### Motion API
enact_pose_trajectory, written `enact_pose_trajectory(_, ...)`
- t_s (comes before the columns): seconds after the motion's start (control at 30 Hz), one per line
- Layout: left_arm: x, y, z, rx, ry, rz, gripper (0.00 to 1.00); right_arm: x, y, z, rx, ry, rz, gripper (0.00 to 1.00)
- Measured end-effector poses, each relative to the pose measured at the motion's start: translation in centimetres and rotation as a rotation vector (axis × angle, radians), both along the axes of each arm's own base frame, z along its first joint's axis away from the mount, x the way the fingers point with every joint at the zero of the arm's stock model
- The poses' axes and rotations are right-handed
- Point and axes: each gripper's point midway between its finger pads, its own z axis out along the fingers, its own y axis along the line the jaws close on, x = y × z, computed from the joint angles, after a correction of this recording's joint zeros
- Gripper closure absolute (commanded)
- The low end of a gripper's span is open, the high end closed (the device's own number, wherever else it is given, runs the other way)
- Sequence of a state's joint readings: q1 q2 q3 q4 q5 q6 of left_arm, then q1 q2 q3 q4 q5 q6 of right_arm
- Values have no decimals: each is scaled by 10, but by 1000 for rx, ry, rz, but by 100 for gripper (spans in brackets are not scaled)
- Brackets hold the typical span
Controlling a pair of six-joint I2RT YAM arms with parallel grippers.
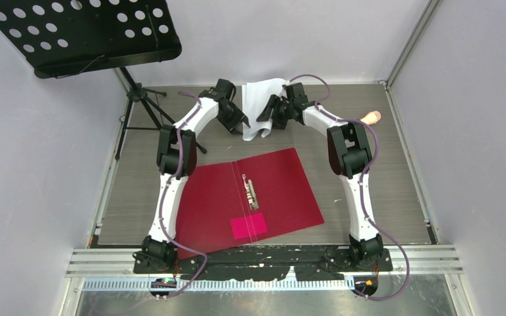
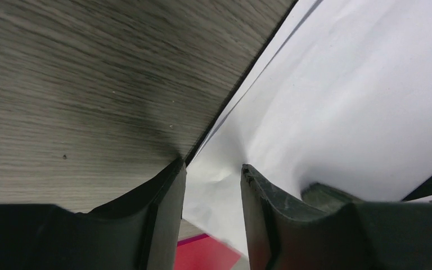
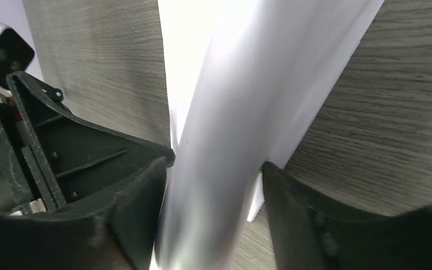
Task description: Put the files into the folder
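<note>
The folder [image 1: 247, 197] lies open and flat mid-table, dark red, with a metal spine clip [image 1: 250, 191] and a pink patch [image 1: 248, 226]. Behind it the files [image 1: 262, 97], white sheets, are buckled upward between both grippers. My left gripper [image 1: 242, 125] is at their left edge. In the left wrist view its jaws [image 2: 212, 166] stand apart with a paper corner [image 2: 219, 185] between them, and a bit of the folder [image 2: 202, 256] shows below. My right gripper [image 1: 265, 120] meets the sheets from the right, its jaws [image 3: 215, 163] apart around a raised fold of the files [image 3: 225, 124].
A black perforated music stand [image 1: 85, 33] on a tripod [image 1: 138, 108] stands at the back left. A small skin-coloured object [image 1: 371, 118] lies at the back right. Grey walls close in the table on three sides. A metal rail [image 1: 263, 260] runs along the near edge.
</note>
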State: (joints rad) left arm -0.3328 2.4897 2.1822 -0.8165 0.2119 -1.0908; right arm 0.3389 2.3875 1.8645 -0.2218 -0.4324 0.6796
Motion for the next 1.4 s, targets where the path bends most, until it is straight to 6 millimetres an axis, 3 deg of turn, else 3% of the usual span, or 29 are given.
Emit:
enact_pose_trajectory(0.1, -2, -4, 0, -13, -6, -29, 57, -2, 2, -3, 2, 13, -2, 72)
enact_pose_trajectory(0.13, -3, -4, 0, -13, -8, -39, 55, -3, 3, -3, 0, 16, -2, 77)
enact_pose_trajectory(0.23, -8, -3, 2, 9, -23, -86, 42, -3, 3, -5, -11, 13, -1, 92)
enact_pose_trajectory(0.37, -25, 9, 19, 72, -49, -146, 28, -5, -3, -4, -41, 7, -10, 94)
enact_pose_trajectory(0.47, -60, 25, 46, 127, -77, -182, 26, -22, -13, 7, -64, 13, -17, 94)
enact_pose_trajectory(0.67, -131, 43, 95, 195, -192, -240, 26, -82, -42, 78, -57, -50, -31, 94)
enact_pose_trajectory(0.77, -169, 33, 87, 216, -199, -307, 26, -117, -57, 117, -30, -120, -35, 94)
enact_pose_trajectory(0.83, -191, 24, 70, 229, -171, -360, 26, -137, -64, 124, -19, -139, -31, 94)
enact_pose_trajectory(0.9, -215, 15, 48, 244, -132, -418, 26, -160, -71, 115, -20, -122, -22, 94)
enact_pose_trajectory(0.97, -237, 9, 32, 253, -99, -467, 26, -191, -79, 89, -28, -66, -6, 94)
enact_pose_trajectory(1.1, -253, 10, 13, 254, -70, -487, 26, -256, -93, 23, -45, 117, 21, 94)
enact_pose_trajectory(1.17, -256, 14, 7, 257, -59, -485, 27, -283, -99, 0, -61, 195, 28, 94)
enact_pose_trajectory(1.23, -257, 14, 6, 256, -61, -485, 30, -300, -102, -10, -74, 230, 36, 94)
enact_pose_trajectory(1.4, -252, 10, 10, 242, -91, -484, 41, -311, -93, 4, -88, 172, 88, 94)
